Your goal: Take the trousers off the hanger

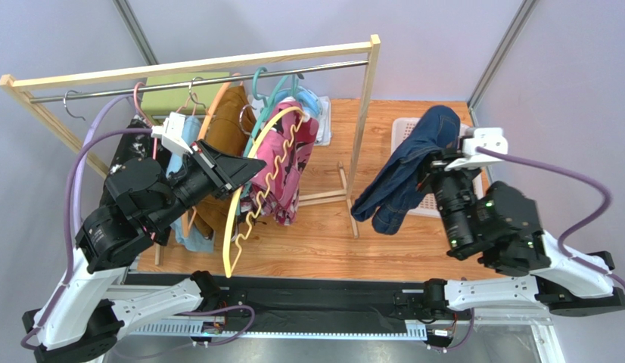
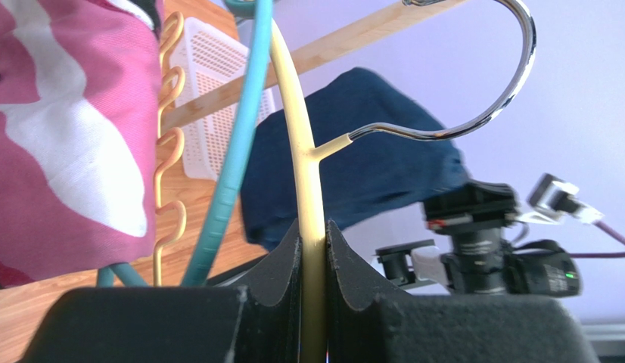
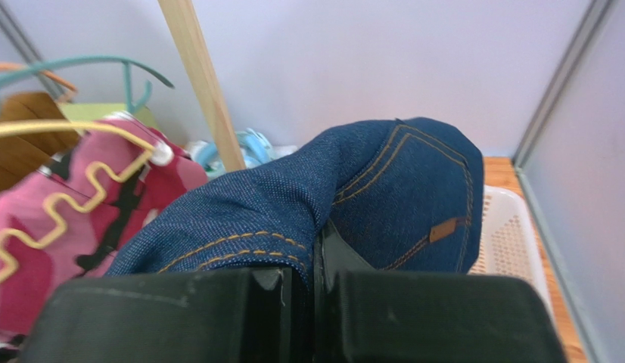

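Note:
My left gripper [image 1: 251, 168] is shut on the rim of a yellow hanger [image 1: 231, 227] in front of the rack. In the left wrist view the jaws [image 2: 313, 234] pinch the yellow bar [image 2: 304, 151], and its silver hook [image 2: 512, 76] hangs on nothing. No cloth is on this hanger. My right gripper [image 1: 438, 160] is shut on the dark navy denim trousers [image 1: 402, 174], which droop over a white basket [image 1: 405, 130]. In the right wrist view the denim [image 3: 353, 189] bunches over the shut fingers [image 3: 315, 253].
A wooden rack with a metal rail [image 1: 217, 79] carries pink floral [image 1: 281, 162], mustard-brown [image 1: 225, 121], light blue [image 1: 188, 144] and black [image 1: 134, 144] garments on hangers. A teal hanger [image 2: 232, 166] hangs beside the yellow one. The rack's right post [image 1: 365, 106] stands between my arms.

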Controlling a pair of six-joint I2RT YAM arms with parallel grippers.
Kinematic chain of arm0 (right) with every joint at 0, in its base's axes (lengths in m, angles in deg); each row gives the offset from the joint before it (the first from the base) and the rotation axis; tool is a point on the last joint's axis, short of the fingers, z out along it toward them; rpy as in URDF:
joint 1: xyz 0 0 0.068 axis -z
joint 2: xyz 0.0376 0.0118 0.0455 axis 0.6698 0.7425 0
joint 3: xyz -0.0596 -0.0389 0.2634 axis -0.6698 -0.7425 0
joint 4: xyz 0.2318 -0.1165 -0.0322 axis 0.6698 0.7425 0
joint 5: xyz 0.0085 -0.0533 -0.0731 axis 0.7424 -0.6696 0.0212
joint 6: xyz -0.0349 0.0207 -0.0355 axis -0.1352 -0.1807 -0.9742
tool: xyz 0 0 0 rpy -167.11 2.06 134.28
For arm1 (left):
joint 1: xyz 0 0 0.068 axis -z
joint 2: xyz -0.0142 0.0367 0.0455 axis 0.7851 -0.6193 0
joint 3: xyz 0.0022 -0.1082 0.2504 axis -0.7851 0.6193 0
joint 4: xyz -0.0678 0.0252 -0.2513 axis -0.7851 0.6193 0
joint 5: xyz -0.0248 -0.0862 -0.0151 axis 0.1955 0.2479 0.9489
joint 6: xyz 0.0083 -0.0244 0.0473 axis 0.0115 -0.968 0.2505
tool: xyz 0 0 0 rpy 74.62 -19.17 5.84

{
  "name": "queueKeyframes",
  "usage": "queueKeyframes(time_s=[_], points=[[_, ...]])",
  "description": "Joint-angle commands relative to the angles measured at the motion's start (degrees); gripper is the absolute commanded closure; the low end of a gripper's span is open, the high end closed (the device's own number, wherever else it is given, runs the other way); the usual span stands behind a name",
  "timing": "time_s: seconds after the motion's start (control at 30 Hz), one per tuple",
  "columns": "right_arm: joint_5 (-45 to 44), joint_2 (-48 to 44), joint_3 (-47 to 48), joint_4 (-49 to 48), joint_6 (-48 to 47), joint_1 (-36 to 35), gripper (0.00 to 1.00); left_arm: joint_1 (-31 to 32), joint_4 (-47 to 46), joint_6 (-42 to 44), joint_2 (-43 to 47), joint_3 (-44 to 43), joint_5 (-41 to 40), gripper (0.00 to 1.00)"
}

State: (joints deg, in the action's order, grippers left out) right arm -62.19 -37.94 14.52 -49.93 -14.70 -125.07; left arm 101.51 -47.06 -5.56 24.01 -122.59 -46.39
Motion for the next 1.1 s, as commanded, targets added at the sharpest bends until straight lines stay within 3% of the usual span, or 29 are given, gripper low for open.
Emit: queueKeyframes(time_s=[0.0, 0.13, 0.3, 0.5, 0.6, 0.63, 0.77, 1.07], points=[[-0.8, -2.7, -2.7, -0.7, 1.3, 3.9, 1.0, -0.2, -4.0, 2.1, 0.0, -3.5, 4.2, 1.0], [4.4, -5.7, -5.3, 0.2, 1.0, 11.4, 1.0, -0.3, -4.7, 3.2, 0.2, -4.3, 3.7, 1.0], [15.6, -3.8, -5.4, 3.1, 3.5, 28.1, 1.0, -0.1, -4.7, 5.0, -0.4, -5.9, 3.7, 1.0], [38.3, 3.8, -2.7, 6.2, 7.2, 54.5, 1.0, -0.2, -3.9, 5.8, -0.3, -5.5, 2.7, 1.0], [50.3, 5.0, -4.7, 2.8, 5.1, 64.7, 1.0, -0.2, -3.3, 6.3, -0.1, -4.9, 2.0, 1.0], [58.4, 5.4, -4.9, 2.5, 5.4, 67.5, 1.0, -0.2, -3.3, 6.4, 0.0, -4.8, 2.1, 1.0], [77.3, 7.1, -9.0, -4.2, 9.4, 81.9, 1.0, -0.2, -2.6, 6.9, -0.3, -4.8, 2.8, 1.0], [95.0, 13.3, -11.6, -11.4, 8.5, 94.8, 1.0, -0.2, -0.5, 7.8, -3.8, -6.4, 6.0, 1.0]])
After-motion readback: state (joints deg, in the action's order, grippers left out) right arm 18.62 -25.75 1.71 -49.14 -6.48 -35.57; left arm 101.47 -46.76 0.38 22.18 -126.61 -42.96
